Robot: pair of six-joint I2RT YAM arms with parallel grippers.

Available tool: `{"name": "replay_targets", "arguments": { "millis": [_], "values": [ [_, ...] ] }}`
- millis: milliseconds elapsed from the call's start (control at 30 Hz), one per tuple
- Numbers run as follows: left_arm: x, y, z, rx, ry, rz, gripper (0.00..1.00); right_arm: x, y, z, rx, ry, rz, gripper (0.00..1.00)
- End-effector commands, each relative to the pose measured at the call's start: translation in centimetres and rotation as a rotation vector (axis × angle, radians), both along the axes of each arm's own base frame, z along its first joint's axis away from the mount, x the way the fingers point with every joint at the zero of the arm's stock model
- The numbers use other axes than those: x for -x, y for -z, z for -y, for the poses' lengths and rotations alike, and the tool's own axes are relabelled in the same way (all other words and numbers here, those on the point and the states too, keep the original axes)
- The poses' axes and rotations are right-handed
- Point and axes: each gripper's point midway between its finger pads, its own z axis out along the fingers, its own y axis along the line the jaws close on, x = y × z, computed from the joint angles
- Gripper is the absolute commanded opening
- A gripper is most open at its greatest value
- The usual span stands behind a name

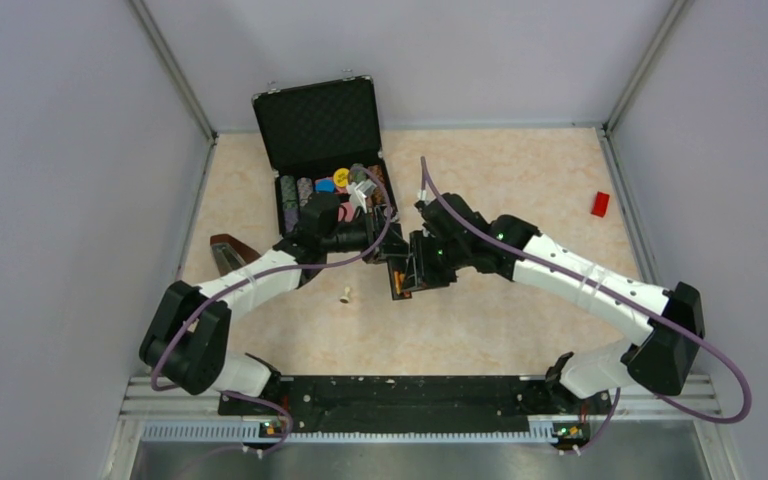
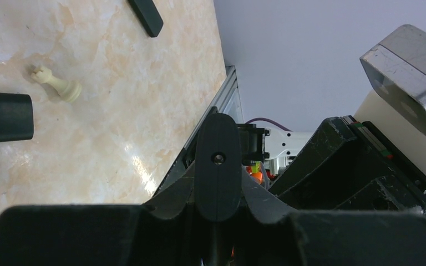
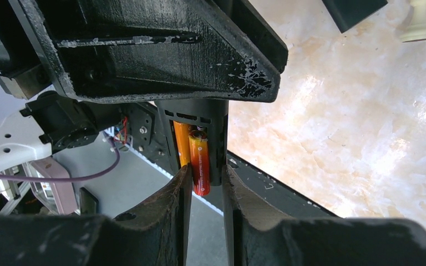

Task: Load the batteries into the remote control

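Seating looks nearly finished: both batteries [image 3: 199, 160] sit in the remote control [image 3: 197, 119], centre of the right wrist view, one end jutting out. Left hand [image 2: 217, 194] clamps the remote control; right hand [image 3: 205, 177] straddles that battery, grip unclear. Pressing it home is what's left.

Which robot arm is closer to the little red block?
Right. The right arm lies on the block's side of the table, not touching it; the left arm is across the table, by the case.
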Motion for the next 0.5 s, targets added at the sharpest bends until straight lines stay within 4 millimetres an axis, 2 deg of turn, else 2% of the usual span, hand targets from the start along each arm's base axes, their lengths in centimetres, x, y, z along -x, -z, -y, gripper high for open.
{"name": "replay_targets", "arguments": {
  "millis": [0,100,367,467],
  "values": [
    [-0.6,-3.4,0.9,0.080,0.012,0.074,0.00,-0.6,-2.2,-0.2,-0.064,0.027,0.039,0.26],
    [-0.8,-3.3,1.0,0.077,0.004,0.070,0.00,-0.6,-2.4,-0.1,-0.072,0.032,0.040,0.27],
    [-1.1,-3.0,1.0,0.071,-0.005,0.062,0.00,-0.8,-4.3,0.0,-0.119,0.048,0.073,0.44],
    [-1.1,-3.1,1.1,0.074,-0.006,0.062,0.00,-1.0,-5.2,0.4,-0.144,0.071,0.095,0.48]
  ]
}}
